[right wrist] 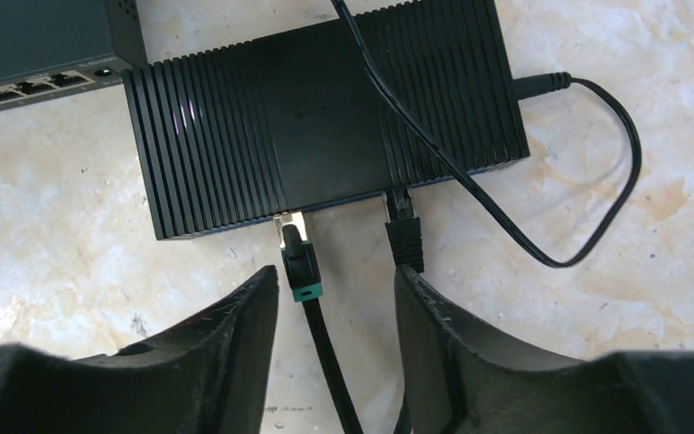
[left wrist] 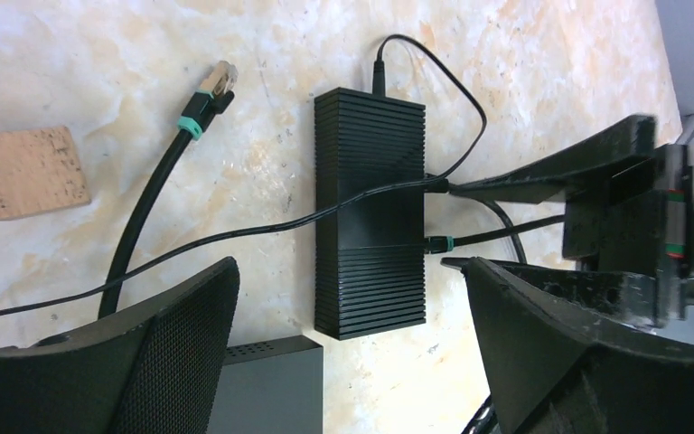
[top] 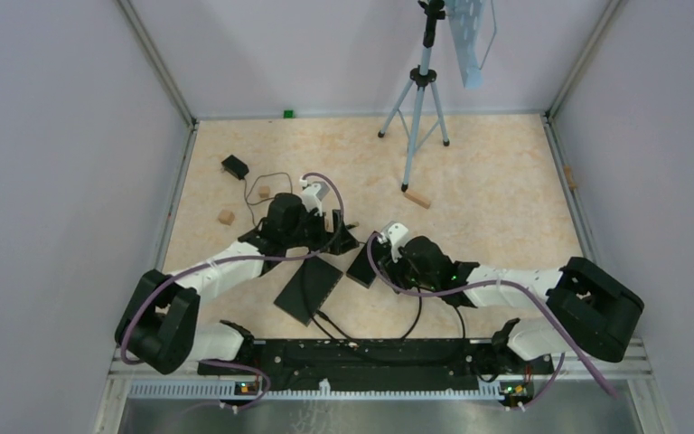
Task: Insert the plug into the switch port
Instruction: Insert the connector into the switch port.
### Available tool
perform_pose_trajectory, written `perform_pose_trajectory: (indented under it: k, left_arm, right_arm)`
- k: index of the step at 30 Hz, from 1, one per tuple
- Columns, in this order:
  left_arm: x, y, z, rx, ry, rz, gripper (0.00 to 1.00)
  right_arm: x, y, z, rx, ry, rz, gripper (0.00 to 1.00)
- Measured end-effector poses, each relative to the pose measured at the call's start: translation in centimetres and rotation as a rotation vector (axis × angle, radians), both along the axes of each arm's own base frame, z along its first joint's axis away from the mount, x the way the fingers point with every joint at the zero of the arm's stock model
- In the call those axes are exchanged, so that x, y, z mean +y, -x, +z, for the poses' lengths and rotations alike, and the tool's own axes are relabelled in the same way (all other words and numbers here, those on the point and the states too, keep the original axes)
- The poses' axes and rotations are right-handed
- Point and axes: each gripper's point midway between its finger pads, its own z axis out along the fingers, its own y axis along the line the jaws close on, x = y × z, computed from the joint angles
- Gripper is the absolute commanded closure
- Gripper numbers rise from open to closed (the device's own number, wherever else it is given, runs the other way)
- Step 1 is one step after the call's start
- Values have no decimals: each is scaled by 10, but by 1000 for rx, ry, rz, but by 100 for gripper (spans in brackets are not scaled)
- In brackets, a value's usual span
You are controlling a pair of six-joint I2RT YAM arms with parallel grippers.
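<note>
Table (top: 506,235): carries all items; one tripod (top: 420,99) stands at its far side.

Left end effector (left wrist: 351,271): released, fingers spread wide, nothing between them. It hangs over the ribbed switch (right wrist: 325,108).

Right end effector (right wrist: 336,271): released. Its fingers stand either side of the teal-banded plug (right wrist: 298,258) and its flat cable, with a gap visible on both sides.

Location of the task item: the plug sits nose-in at a port on the near edge of the ribbed switch, with a strip of its metal shell showing outside the housing.

Step in hand, as judged: final seating. The plug appears entered but not fully home. The next move calls for closing on the plug body just behind the teal band and pushing straight along the port axis, without side load. The neighbouring black plug (right wrist: 404,237) is close, so finger clearance is tight.

Count:
- two switches: the ribbed one and a grey switch (right wrist: 36,36) just beside it
- four network plugs: the two at the ribbed switch, one at the grey switch and one free plug (left wrist: 212,86) lying on the table
- one power lead (right wrist: 542,86)
- four cork blocks (top: 226,217)
</note>
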Motion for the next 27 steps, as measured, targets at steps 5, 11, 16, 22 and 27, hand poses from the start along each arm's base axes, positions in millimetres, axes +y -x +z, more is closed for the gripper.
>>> perform_pose_trajectory:
  k: [5,11,16,22,27]
  left_arm:
    - [1,-1,11,-30,14,8,1]
    - [-1,6,7,-11,26,-22,4]
    - [-5,16,-7,36,45,-58,4]
    - [-11,27,-37,149,44,-105,11]
    - [-18,30,-45,159,58,-139,17]
  right_arm:
    - [4,1,-8,-4,20,45,60]
    - [7,2,-11,-2,19,76,69]
    - [9,2,-17,6,23,82,69]
    - [14,0,-16,6,-1,87,70]
    - [14,0,-16,9,-5,89,75]
